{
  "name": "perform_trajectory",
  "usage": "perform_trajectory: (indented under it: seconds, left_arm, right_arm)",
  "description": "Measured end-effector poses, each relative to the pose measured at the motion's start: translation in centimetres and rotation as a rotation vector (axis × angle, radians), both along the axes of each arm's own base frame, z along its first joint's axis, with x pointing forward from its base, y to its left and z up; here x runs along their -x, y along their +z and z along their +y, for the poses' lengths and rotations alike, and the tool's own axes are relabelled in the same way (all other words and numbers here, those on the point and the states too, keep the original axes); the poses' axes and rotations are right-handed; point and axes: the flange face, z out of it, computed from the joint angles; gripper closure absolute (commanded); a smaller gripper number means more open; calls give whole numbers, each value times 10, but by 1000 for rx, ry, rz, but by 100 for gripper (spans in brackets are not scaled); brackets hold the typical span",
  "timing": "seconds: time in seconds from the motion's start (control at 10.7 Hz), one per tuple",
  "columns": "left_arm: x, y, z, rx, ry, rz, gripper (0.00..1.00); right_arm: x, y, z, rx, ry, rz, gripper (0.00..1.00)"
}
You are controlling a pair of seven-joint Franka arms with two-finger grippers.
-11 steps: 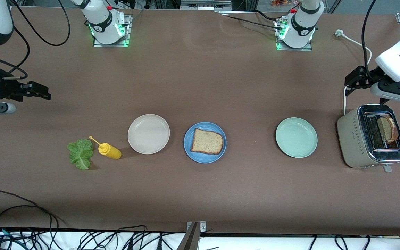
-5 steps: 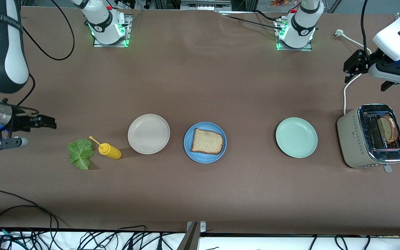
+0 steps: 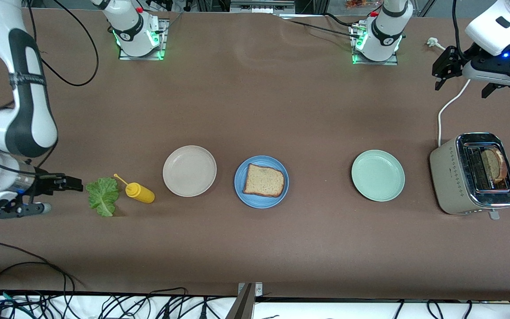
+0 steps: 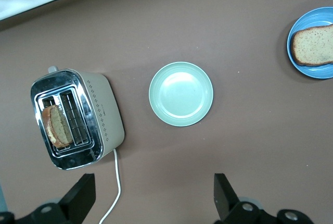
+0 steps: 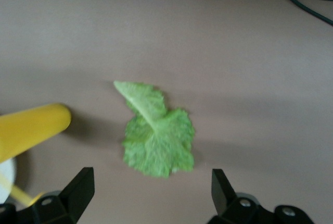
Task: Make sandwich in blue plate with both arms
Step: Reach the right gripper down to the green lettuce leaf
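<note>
I see right gripper (image 3: 74, 183) beside ruffled green lettuce leaf (image 3: 102, 196), fingers spread, empty; left gripper (image 3: 442, 71) over brown worktop (image 3: 255, 110), fingers spread.

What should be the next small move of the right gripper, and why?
Probably it should move over the lettuce leaf and lower onto it. The right gripper is open beside the leaf, at the right arm's end of the table, and the bread slice on the blue plate has no lettuce yet.

The lettuce leaf (image 3: 102, 196) at frame left is flanked closely by a lying yellow squeeze bottle (image 3: 139, 192); bare worktop (image 3: 255, 106) is left open around the right pincer (image 3: 78, 184).
</note>
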Motion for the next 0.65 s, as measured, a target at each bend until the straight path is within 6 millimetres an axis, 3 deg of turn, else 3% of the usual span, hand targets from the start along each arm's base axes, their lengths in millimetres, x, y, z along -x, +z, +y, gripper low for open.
perform_trajectory:
  seconds: [0.28,0.65]
  left_arm:
    - [0,0,7,1,14,4,0]
    - [-1,-1,9,2,18,7,0]
  right_arm:
    - [-18,-64,6,8,5,-69,0]
    - [-24,-108,13,9,16,-95,0]
